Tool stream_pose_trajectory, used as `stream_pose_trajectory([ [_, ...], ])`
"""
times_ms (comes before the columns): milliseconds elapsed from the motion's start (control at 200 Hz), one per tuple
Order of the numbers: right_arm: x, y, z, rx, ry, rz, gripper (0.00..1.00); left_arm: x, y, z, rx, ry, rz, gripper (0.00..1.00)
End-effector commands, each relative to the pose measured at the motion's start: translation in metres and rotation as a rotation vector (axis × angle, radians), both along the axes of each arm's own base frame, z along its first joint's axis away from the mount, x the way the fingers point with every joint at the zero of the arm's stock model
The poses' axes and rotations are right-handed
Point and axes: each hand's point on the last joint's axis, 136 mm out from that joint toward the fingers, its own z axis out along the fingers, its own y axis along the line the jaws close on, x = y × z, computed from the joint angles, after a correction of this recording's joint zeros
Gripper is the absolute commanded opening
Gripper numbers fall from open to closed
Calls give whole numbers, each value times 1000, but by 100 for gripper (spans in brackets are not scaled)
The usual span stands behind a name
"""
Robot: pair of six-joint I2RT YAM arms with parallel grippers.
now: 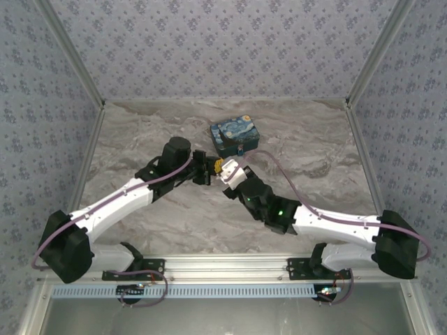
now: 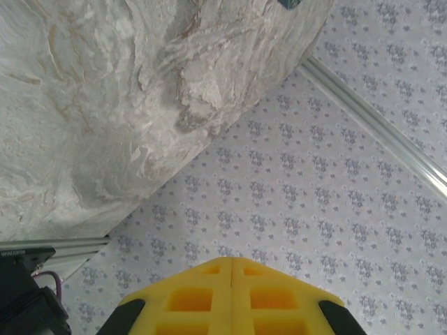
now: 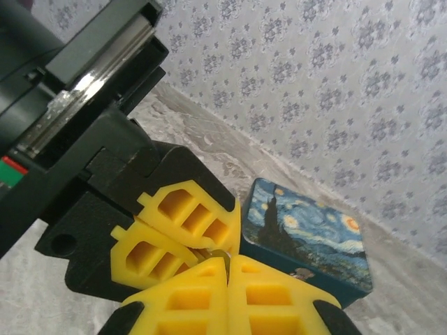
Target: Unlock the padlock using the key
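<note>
My two grippers meet tip to tip above the middle of the table, the left gripper point(image 1: 212, 169) coming from the left and the right gripper point(image 1: 228, 174) from the right. In the right wrist view my right gripper point(image 3: 228, 259) is shut, and a thin silver piece, seemingly the key point(image 3: 219, 254), pokes out at its tips. The left gripper's yellow fingers point(image 3: 183, 220) press together right against that metal. In the left wrist view the left gripper point(image 2: 231, 260) is shut with nothing showing between its fingers. The padlock's blue-teal body hangs at the front of the starry-night box.
A starry-night printed box point(image 1: 235, 137) lies on the marble table point(image 1: 307, 153) just behind the grippers, also close in the right wrist view as the box point(image 3: 307, 237). Patterned walls point(image 1: 223, 49) enclose the table at the back and both sides.
</note>
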Motion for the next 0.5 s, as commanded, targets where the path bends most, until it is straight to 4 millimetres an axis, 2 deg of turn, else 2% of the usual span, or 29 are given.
stream_pose_trajectory([
  [0,-4,-10,12,136,88,43,24,9,-5,1,25,-83,-24,0],
  [70,-4,-16,13,219,183,93,38,17,-9,14,55,-200,-50,0],
  [220,-3,-37,11,470,422,204,53,32,-6,46,197,-493,-103,0],
  [345,6,-58,8,705,582,219,60,39,-8,77,272,-779,-149,0],
  [495,10,-70,10,935,699,274,68,28,-17,108,288,-1117,-242,0],
])
